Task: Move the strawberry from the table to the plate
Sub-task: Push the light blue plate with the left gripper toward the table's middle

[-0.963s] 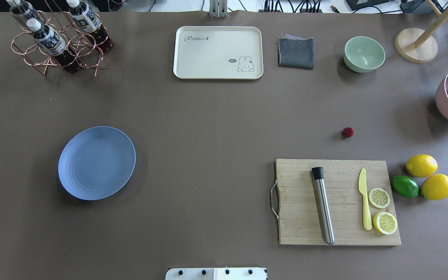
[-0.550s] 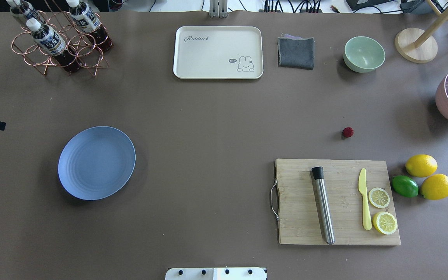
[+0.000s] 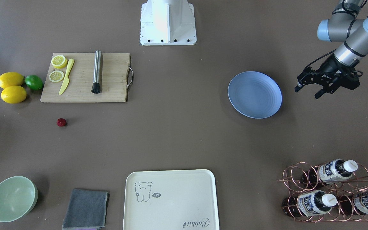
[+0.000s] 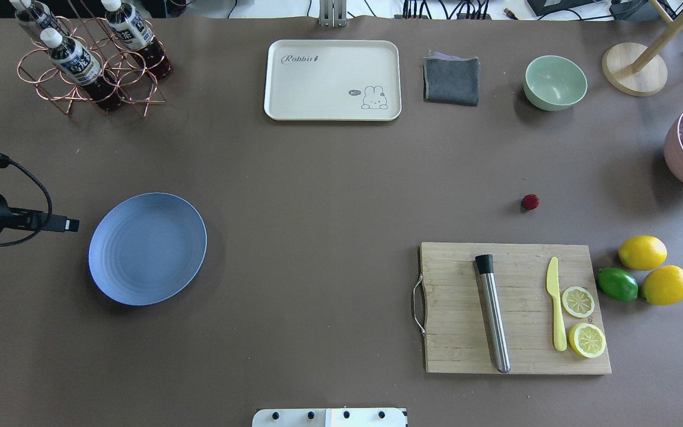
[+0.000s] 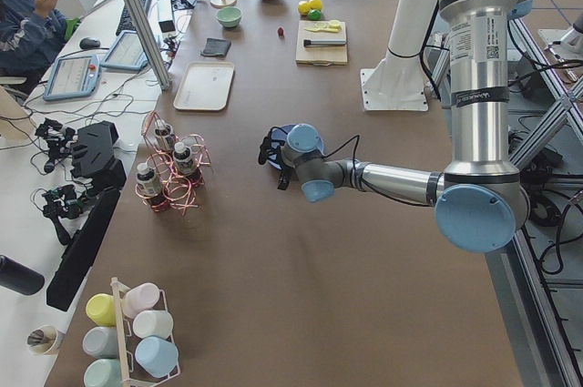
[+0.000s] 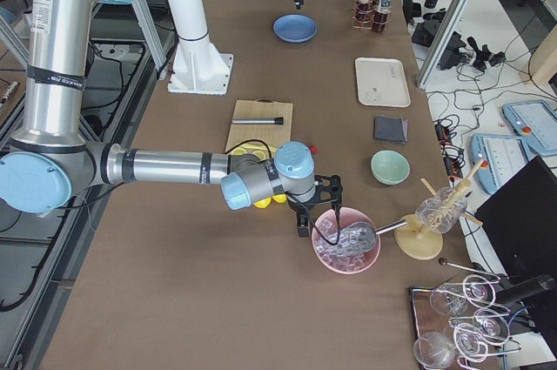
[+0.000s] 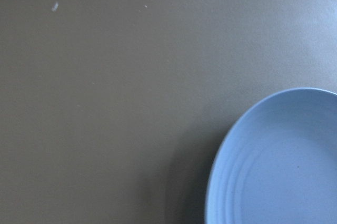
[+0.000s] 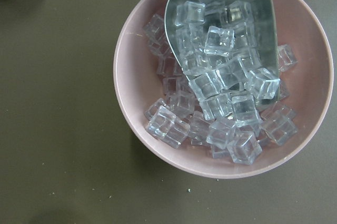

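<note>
The strawberry (image 4: pixel 530 201) (image 3: pixel 61 122), small and dark red, lies on the brown table (image 4: pixel 329 207) just beyond the cutting board. Far across the table rests the light-blue plate (image 4: pixel 147 248) (image 3: pixel 255 95), with nothing on it. My left gripper (image 3: pixel 308 91) hovers beside the plate's outer side, open and holding nothing; its wrist view catches the plate's rim (image 7: pixel 279 166). My right gripper (image 6: pixel 318 213) shows best in the exterior right view, over a pink bowl of ice, and I cannot tell its state.
A wooden cutting board (image 4: pixel 516 308) carries a steel muddler, a yellow knife and lemon slices. Two lemons (image 4: pixel 642 252) and a lime lie beside it. The pink ice bowl (image 8: pixel 221 76), a green bowl (image 4: pixel 555 82), a grey cloth (image 4: pixel 451 80), a cream tray (image 4: pixel 332 80) and a bottle rack (image 4: pixel 89 59) ring the table.
My left arm has come in from the overhead view's left edge and moved toward the plate. The strawberry and the plate have not moved.
</note>
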`<state>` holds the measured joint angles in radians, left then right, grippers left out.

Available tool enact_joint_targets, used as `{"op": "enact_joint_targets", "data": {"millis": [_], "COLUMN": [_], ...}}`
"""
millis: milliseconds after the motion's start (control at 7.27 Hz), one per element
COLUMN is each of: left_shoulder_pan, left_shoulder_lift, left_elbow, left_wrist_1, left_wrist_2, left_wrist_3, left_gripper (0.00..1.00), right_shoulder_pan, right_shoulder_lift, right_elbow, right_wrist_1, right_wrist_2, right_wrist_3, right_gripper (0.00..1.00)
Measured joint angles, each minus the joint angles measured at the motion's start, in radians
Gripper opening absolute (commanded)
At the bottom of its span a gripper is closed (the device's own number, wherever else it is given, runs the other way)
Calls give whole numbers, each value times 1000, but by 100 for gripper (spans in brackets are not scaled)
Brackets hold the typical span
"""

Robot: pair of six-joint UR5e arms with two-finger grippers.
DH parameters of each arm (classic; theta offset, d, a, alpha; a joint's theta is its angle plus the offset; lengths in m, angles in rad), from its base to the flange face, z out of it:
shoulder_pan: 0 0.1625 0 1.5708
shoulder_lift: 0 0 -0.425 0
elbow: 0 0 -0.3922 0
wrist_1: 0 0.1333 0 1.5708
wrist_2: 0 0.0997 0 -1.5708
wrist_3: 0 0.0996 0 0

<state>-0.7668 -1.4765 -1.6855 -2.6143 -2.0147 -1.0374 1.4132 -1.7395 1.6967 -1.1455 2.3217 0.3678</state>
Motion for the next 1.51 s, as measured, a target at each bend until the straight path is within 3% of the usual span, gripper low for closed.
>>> {"op": "enact_joint_targets", "data": {"millis": [275,550,688,825,1238,1512], "left_shoulder_pan": [61,72,73,73,73,72], "left_shoulder_lift": [-14,-25,-36,-48,-71,-154], "left_elbow": [3,19,35,52,52,43], "left_wrist_1": [-7,-10,-14,-21,-29,4], "left_wrist_2": [62,74,75,76,74,70], "left_wrist_3": [-42,-43,-42,-41,-56,-122], "left_gripper": [50,48,38,0,0,0], "right_shoulder_pan": [-3,-6,-6,-6,-7,-7], "right_shoulder_lift": [0,0,0,1,1,1], "right_elbow": [0,0,0,0,0,0], "right_wrist_1": [1,2,3,3,3,3], "right_wrist_2": [-2,-2,-2,-2,-2,-2], "right_wrist_3": [1,1,2,2,0,0], "right_gripper": [100,100,100,100,100,100]}}
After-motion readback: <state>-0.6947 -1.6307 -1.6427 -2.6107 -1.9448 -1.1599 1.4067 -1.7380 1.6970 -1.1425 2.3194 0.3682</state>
